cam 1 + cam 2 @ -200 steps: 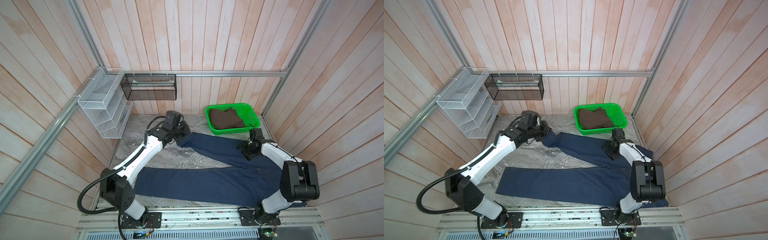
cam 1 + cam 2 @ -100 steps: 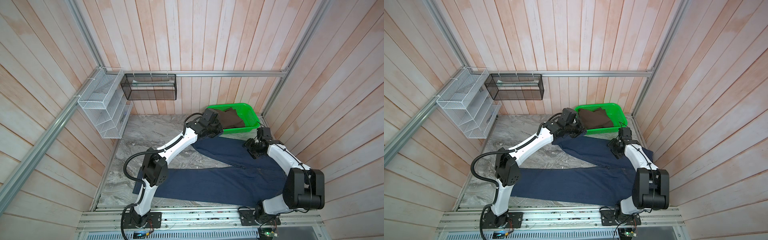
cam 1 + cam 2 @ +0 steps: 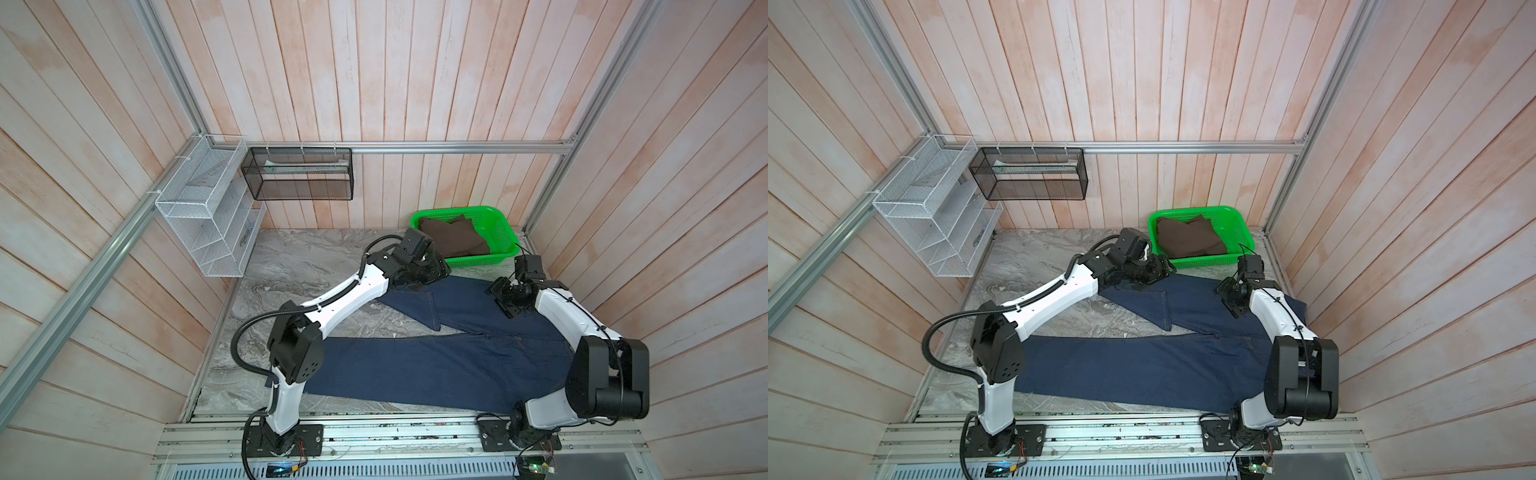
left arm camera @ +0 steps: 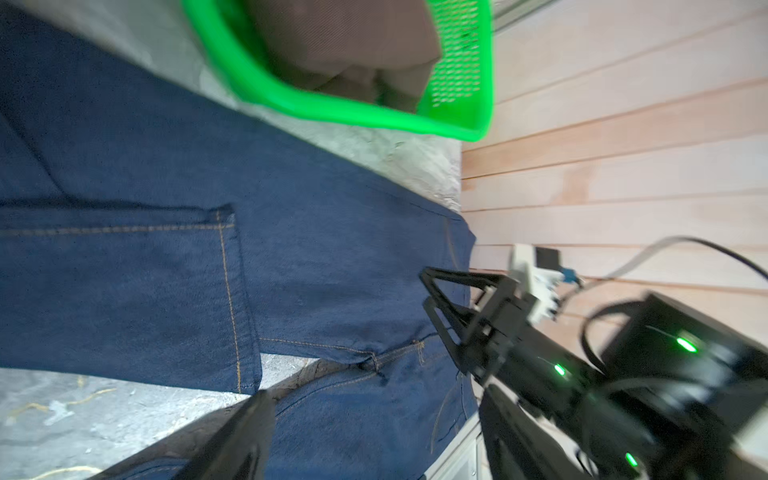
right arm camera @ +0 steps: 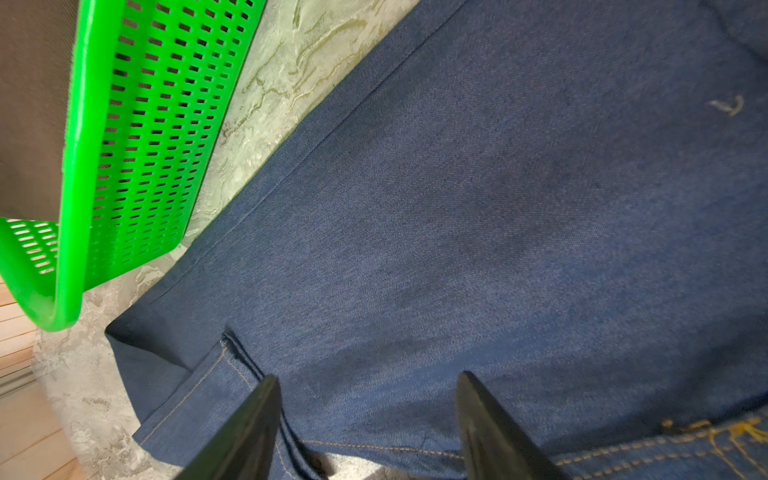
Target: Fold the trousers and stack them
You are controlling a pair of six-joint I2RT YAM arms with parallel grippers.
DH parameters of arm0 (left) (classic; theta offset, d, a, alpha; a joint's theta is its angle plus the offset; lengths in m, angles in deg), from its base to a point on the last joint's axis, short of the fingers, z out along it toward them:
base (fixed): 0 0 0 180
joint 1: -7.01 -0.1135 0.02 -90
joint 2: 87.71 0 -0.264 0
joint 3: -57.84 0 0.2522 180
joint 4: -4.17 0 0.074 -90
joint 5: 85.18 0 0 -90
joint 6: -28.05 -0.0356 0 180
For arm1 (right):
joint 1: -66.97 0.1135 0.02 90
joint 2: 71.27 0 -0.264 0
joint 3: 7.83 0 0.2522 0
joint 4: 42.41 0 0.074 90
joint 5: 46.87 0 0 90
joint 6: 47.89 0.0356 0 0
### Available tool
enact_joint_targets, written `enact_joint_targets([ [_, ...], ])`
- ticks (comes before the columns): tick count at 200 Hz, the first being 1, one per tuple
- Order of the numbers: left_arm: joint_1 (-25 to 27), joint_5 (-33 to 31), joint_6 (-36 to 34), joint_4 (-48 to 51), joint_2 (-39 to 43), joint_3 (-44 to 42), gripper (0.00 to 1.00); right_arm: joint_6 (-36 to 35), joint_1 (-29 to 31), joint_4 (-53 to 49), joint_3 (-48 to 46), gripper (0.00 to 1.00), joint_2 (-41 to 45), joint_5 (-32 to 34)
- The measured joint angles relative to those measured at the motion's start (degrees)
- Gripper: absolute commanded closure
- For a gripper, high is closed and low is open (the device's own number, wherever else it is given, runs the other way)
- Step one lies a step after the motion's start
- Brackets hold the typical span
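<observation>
The dark navy trousers (image 3: 415,370) (image 3: 1133,370) lie on the marble table. One leg runs flat along the front. The other leg is doubled back on itself toward the right, its hem with orange stitching (image 4: 124,270) on top. My left gripper (image 3: 440,270) (image 3: 1163,270) (image 4: 378,436) hovers over that doubled leg beside the green basket, open, with nothing between its fingers. My right gripper (image 3: 505,297) (image 3: 1227,297) (image 5: 365,415) stands open just above the denim (image 5: 457,208) near the right wall, empty.
A green basket (image 3: 478,259) (image 3: 1200,262) (image 4: 332,112) (image 5: 145,124) with a folded brown cloth (image 3: 453,241) sits at the back right, close to both grippers. A white wire rack (image 3: 208,224) and a black mesh basket (image 3: 299,174) hang on the walls.
My left arm swung right across the table with the far leg's hem, doubling that leg over, then opened and let it go. My right gripper shifted slightly right and stayed open.
</observation>
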Motion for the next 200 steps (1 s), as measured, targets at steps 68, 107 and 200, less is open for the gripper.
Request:
enact_joint_targets([
  [68,-6.60,-0.63,-33.38,10.40,-7.50,11.93,0.33,-3.63,0.00,2.62,-1.38,0.32,1.62,-3.50],
  [107,-6.60,2.36,-50.38,18.18,-22.64,17.88,0.29,-6.69,0.00,7.19,-5.27,0.33,7.76,-7.41],
  [200,-5.84,8.09,-67.04,24.72,-38.27,37.53,0.24,-9.55,-0.50,10.54,-5.84,0.33,9.49,-10.49],
])
